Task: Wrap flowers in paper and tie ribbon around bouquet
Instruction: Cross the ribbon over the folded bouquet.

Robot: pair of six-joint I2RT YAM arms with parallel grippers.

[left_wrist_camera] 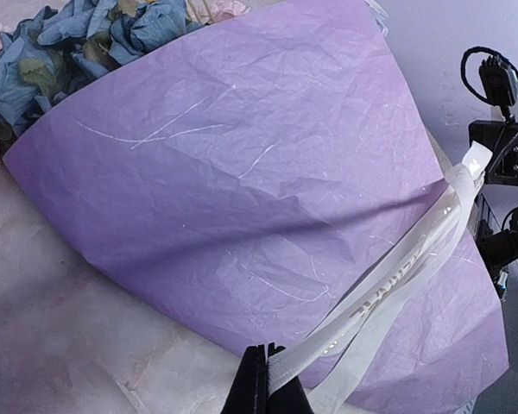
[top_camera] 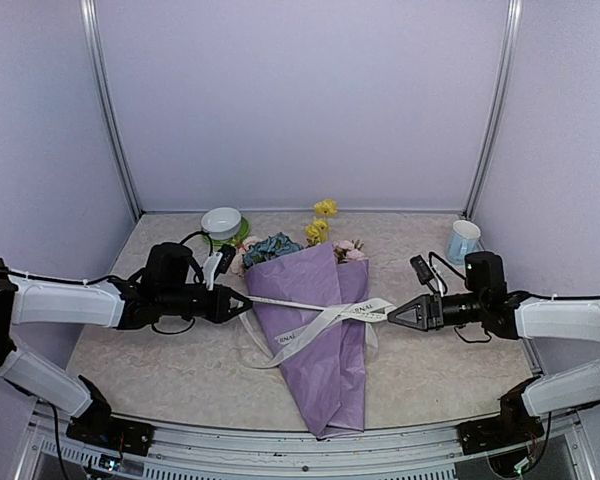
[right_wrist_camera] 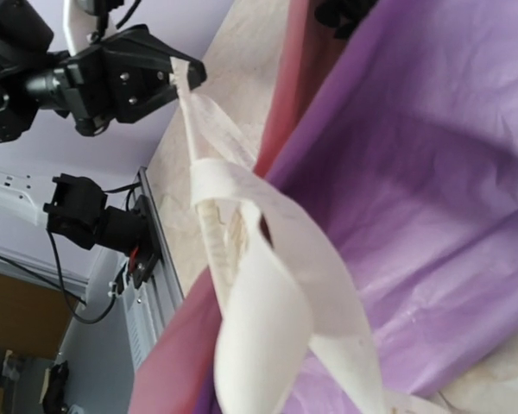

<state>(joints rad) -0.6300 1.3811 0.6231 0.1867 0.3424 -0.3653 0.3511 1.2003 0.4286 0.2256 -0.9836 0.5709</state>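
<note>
The bouquet (top_camera: 325, 330) lies in the middle of the table as a lilac paper (left_wrist_camera: 242, 172) cone, narrow end toward me. The flowers (top_camera: 272, 246) stick out of its far, wide end: a blue head (left_wrist_camera: 78, 34) and yellow blooms (top_camera: 320, 230). The cream ribbon (top_camera: 320, 312) runs taut across the cone between both arms, crossing itself over the paper. My left gripper (top_camera: 245, 300) is shut on the ribbon's left end (left_wrist_camera: 268, 366). My right gripper (top_camera: 392, 316) is shut on the right end. In the right wrist view a ribbon loop (right_wrist_camera: 268, 302) hides its own jaws.
A white bowl (top_camera: 221, 221) stands at the back left beside the flower heads. A pale blue cup (top_camera: 464, 240) stands at the back right. Slack ribbon (top_camera: 265, 355) lies on the table left of the cone. Lilac walls close the table in on three sides.
</note>
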